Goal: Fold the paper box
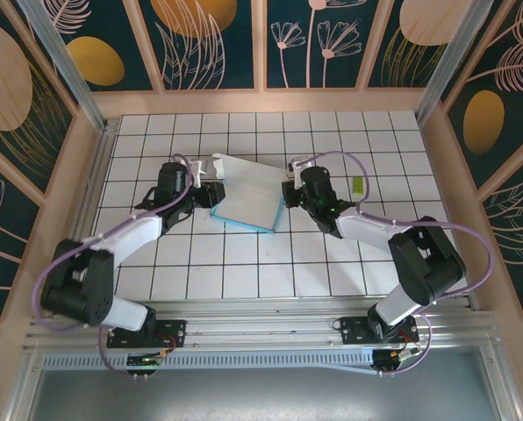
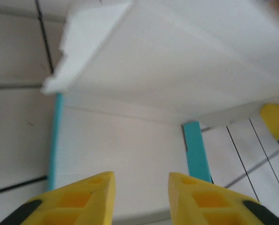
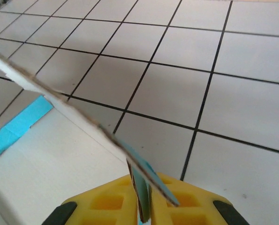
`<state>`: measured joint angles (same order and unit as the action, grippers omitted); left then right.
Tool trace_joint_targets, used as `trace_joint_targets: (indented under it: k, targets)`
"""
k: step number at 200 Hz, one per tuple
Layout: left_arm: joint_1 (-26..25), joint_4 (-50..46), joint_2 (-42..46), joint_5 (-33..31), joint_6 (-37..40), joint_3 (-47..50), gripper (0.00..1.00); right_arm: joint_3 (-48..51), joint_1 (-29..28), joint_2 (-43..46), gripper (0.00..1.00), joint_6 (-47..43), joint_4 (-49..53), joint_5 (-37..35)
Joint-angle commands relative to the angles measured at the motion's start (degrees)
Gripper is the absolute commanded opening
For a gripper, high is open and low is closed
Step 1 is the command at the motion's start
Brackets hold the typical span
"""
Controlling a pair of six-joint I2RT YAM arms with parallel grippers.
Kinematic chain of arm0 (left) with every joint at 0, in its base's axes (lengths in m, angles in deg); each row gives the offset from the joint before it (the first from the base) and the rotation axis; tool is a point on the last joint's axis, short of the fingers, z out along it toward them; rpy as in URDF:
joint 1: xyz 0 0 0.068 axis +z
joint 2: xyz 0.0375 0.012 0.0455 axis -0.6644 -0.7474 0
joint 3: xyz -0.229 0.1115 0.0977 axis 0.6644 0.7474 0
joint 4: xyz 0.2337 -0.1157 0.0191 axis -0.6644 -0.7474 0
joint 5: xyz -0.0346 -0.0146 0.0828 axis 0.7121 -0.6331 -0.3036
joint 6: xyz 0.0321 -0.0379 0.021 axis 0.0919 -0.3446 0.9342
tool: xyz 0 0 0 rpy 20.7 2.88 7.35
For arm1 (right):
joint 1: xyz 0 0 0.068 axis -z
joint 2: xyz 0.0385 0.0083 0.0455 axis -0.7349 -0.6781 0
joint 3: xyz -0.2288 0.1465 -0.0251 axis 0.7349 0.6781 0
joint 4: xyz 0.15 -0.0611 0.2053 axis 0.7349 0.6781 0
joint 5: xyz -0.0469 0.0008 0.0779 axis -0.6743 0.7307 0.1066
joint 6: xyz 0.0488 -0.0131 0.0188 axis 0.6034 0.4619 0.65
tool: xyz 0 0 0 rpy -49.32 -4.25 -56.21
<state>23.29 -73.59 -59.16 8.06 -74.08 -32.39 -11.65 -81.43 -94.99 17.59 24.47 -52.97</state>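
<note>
The paper box [image 1: 247, 196] lies white side up in the middle of the tiled table, with turquoise showing along its near edge. Its far half stands up as a raised flap [image 2: 177, 56] over the flat white panel [image 2: 125, 150]. My left gripper [image 1: 211, 195] is at the box's left edge. In the left wrist view the left gripper [image 2: 142, 185] is open, its yellow fingers apart just above the panel with nothing between them. My right gripper [image 1: 285, 195] is at the box's right edge. In the right wrist view the right gripper [image 3: 144, 201] is shut on the tilted edge of the paper box [image 3: 69, 105].
A tiny green scrap [image 1: 355, 184] lies on the tiles behind the right arm. Wooden walls [image 1: 261, 101] enclose the table on three sides. A turquoise side strip [image 2: 196, 150] of the box runs along the edge of the panel.
</note>
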Motion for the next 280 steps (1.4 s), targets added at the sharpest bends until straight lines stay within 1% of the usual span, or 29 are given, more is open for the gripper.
trace_joint_targets:
  k: [1, 10, 17, 31, 46, 62, 80, 97, 106, 120, 125, 132, 139, 150, 157, 164, 174, 191, 205, 215, 222, 229, 242, 256, 263, 269, 280]
  targets:
    - [0.0, -8.7, 5.4, -12.7, 8.0, -2.5, 0.39, -0.7, -0.2, 2.2, 0.13, -11.1, 2.7, -3.0]
    - [0.0, -12.1, 5.5, -14.9, 11.4, -4.6, 0.42, -1.4, -0.1, 2.0, 0.13, -14.4, 3.9, -3.0]
    - [0.0, -14.4, 4.8, -15.1, 14.3, -6.4, 0.44, -2.0, -0.1, 2.0, 0.13, -16.8, 4.7, -3.1]
    - [0.1, -18.5, 2.5, -12.0, 19.6, -10.3, 0.49, -2.9, 0.1, 1.6, 0.13, -20.8, 5.9, -2.8]
    - [0.7, -21.1, -1.1, -7.8, 23.5, -14.4, 0.57, -3.5, 0.5, 1.2, 0.13, -24.0, 6.5, -1.6]
    - [1.8, -21.6, -4.8, -6.9, 26.0, -17.6, 0.63, -4.2, 0.9, 0.8, 0.12, -26.2, 7.1, -0.1]
    - [4.4, -20.9, -8.1, -5.6, 28.6, -20.4, 0.67, -5.2, 1.2, 0.6, 0.11, -28.2, 8.2, 0.8]
    - [6.5, -21.2, -10.7, -1.7, 31.6, -23.2, 0.70, -6.2, 1.7, 0.8, 0.11, -30.2, 9.4, 1.8]
    - [6.8, -21.3, -11.8, 0.4, 33.2, -24.4, 0.72, -6.6, 2.3, 0.8, 0.11, -31.7, 9.6, 2.5]
    - [7.0, -21.3, -13.0, 3.0, 33.6, -25.9, 0.74, -7.1, 2.5, 0.3, 0.11, -34.4, 8.7, 2.7]
    - [7.0, -21.0, -13.2, 4.2, 33.6, -26.1, 0.74, -7.6, 4.5, -0.1, 0.12, -35.0, 8.3, 2.7]
    - [7.0, -19.8, -13.0, 5.8, 32.8, -25.9, 0.74, -8.5, 5.6, -0.8, 0.16, -35.6, 8.3, 4.8]
    - [7.1, -18.0, -12.4, 6.8, 31.3, -25.1, 0.74, -9.9, 6.7, -1.8, 0.22, -35.9, 8.9, 6.2]
    - [7.1, -16.0, -11.3, 7.2, 28.8, -23.9, 0.74, -12.2, 8.4, -3.1, 0.44, -35.8, 10.4, 9.1]
    - [7.0, -14.7, -10.2, 6.7, 26.6, -22.9, 0.74, -13.4, 9.2, -3.5, 0.53, -35.5, 11.4, 10.1]
    - [7.0, -13.2, -8.8, 6.0, 24.2, -21.7, 0.74, -14.3, 9.9, -3.5, 0.57, -34.5, 11.9, 10.4]
    - [7.0, -11.2, -6.2, 5.8, 21.4, -19.5, 0.75, -14.5, 10.8, -1.7, 0.60, -32.2, 12.6, 11.8]
    - [7.0, -7.3, -1.1, 5.7, 15.9, -15.4, 0.75, -10.7, 12.3, 5.5, 0.65, -26.0, 11.0, 14.6]
    - [7.0, -6.2, 2.7, 5.0, 12.1, -13.2, 0.76, -4.7, 14.9, 13.1, 0.74, -17.7, 7.5, 16.7]
    - [7.0, -6.8, 4.8, 4.6, 9.9, -12.5, 0.77, 0.2, 17.6, 18.9, 0.82, -10.3, 4.8, 16.3]
    - [7.0, -7.2, 6.1, 5.8, 8.8, -12.2, 0.77, 2.7, 20.3, 21.7, 0.86, -4.4, 3.9, 15.6]
    - [6.9, -7.7, 7.1, 7.8, 8.2, -11.9, 0.78, 4.0, 23.5, 22.8, 0.87, 0.8, 4.7, 16.6]
    - [5.9, -10.7, 8.6, 9.1, 8.6, -12.4, 0.81, 2.3, 29.9, 20.5, 0.88, 7.3, 11.3, 18.4]
    - [4.0, -16.2, 9.2, 8.8, 11.3, -14.5, 0.87, -3.4, 35.1, 13.3, 0.91, 10.2, 21.5, 19.8]
    - [2.6, -19.0, 9.4, 8.1, 12.7, -15.7, 0.90, -6.8, 36.3, 9.2, 0.95, 10.1, 25.7, 20.0]
    - [1.4, -21.0, 9.5, 7.2, 13.9, -16.5, 0.93, -9.2, 36.7, 6.2, 0.99, 9.7, 28.5, 18.9]
    - [-0.8, -23.5, 9.7, 6.3, 15.4, -17.6, 0.98, -13.3, 36.9, 1.0, 0.99, 8.3, 31.9, 16.9]
